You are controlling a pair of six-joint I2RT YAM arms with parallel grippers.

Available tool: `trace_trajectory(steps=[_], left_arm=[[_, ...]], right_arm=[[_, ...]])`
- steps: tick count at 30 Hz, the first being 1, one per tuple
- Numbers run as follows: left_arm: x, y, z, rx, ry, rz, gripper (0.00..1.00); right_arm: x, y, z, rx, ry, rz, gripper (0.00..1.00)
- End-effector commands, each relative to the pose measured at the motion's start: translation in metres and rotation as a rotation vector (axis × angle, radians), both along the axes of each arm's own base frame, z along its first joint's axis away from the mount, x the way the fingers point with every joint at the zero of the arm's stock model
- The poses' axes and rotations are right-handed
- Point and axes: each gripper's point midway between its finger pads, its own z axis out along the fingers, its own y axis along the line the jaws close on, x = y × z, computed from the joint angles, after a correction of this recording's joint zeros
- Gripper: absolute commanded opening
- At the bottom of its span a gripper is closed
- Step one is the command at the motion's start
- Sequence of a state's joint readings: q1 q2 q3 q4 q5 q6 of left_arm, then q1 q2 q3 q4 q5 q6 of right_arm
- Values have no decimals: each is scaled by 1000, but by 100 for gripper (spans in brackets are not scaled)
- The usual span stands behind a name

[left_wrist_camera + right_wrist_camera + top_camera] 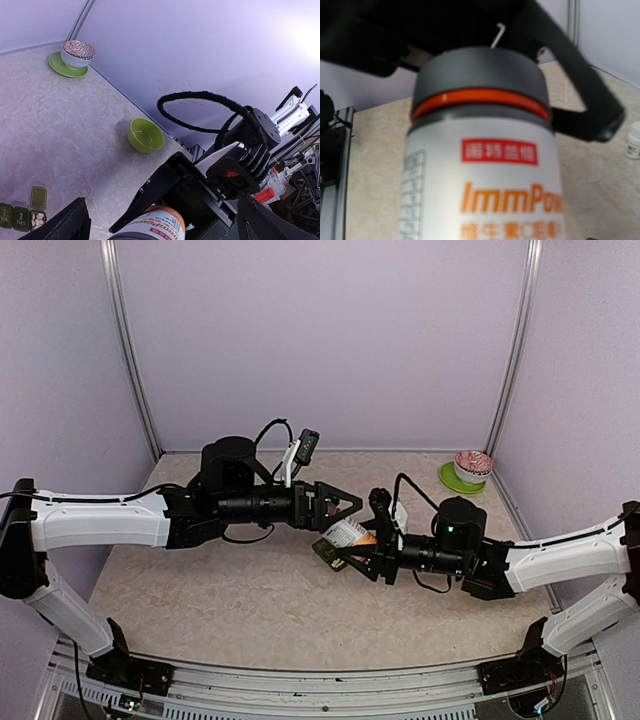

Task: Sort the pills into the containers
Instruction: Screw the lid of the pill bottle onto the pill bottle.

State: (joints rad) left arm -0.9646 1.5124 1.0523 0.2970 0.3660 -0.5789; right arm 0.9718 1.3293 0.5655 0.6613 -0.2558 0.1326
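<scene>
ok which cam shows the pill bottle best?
Right wrist: the pill bottle fills the frame, with its dark cap, orange ring and label all readable. Top external shows it only small from above; left wrist catches just a sliver at the bottom edge.

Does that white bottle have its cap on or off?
On. The right wrist view shows a dark cap seated above an orange ring on the white bottle.

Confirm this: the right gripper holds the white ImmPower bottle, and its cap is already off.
Wrong on the cap. The right gripper holds the white ImmPower bottle, but its dark grey cap is on, as the right wrist view shows.
</scene>
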Motion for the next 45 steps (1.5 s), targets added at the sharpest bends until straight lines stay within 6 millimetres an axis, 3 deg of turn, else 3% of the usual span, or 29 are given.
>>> trace_trajectory(steps=[1,12,22,45], left_arm=[[-15,-6,34,-96,-64,-68,99],[-6,3,25,-72,-42,-32,99],[-9,1,20,-61,-27,-46,99],[-21,-6,34,-111,-53,-104,99]], right_arm=[[-1,7,-8,-25,36,10,0],[7,-21,19,5,-53,-109,0],[19,-44,29,23,-79,-218,0],[9,-4,-6,-39,-4,-55,0]])
